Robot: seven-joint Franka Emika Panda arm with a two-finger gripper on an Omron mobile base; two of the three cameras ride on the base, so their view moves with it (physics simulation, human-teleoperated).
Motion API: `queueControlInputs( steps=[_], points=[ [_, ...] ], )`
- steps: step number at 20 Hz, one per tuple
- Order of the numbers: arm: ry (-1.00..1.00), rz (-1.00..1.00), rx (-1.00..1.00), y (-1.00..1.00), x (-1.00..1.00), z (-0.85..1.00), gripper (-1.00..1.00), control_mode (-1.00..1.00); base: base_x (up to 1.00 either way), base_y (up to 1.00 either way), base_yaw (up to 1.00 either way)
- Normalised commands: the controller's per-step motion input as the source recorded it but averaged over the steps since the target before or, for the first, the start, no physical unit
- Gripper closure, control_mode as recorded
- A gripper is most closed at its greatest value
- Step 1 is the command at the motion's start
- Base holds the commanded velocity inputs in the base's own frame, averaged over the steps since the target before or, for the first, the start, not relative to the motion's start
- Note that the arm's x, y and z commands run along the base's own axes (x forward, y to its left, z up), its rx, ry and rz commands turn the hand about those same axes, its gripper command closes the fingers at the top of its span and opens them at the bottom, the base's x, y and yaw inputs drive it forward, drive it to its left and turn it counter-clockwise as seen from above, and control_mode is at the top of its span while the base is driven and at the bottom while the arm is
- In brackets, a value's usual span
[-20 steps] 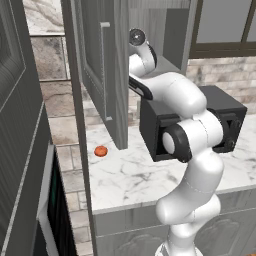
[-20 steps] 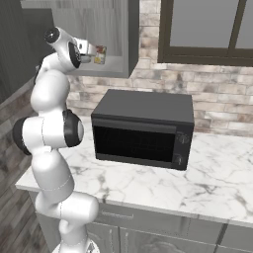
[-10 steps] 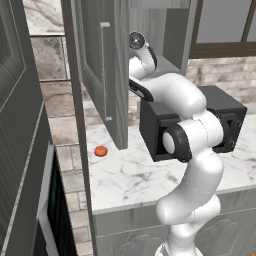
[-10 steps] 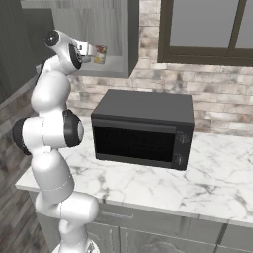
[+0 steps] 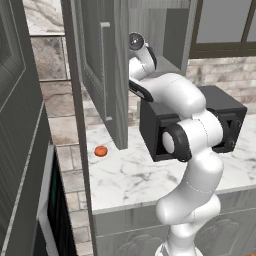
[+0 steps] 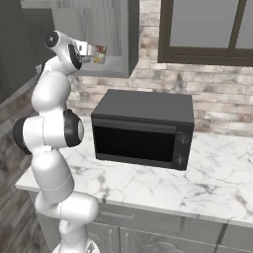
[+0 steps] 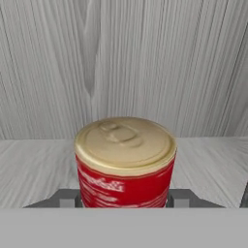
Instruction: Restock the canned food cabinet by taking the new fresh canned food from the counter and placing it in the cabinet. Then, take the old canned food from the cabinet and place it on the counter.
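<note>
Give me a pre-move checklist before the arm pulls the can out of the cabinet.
1. Right can targeted: ok. The can between the fingertips has a mostly red label, so it reads as the old one.
2. Can upright on the cabinet shelf: ok.
3. Can centred in the claw: ok, one fingertip shows on each side.
4. Firm grip: cannot tell; contact with the label is not clearly visible.
5. Cabinet door swung open, exit path free: ok.
6. Drop spot on the counter: ok, bare marble in front of the microwave.
</note>
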Motion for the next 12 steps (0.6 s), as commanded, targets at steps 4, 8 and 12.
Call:
queueControlInputs(
  steps=[4, 8, 12],
  points=[
    [-0.03, 0.0, 0.0, 0.0, -0.24, 0.0, 1.0, -1.0, 0.0, 0.0, 0.0],
    [-0.23, 0.01, 0.01, 0.0, -0.84, 0.29, 1.0, -1.0, 0.0, 0.0, 0.0],
    [-0.25, 0.02, 0.01, -0.04, -0.99, 0.58, 1.0, -1.0, 0.0, 0.0, 0.0]
  ],
)
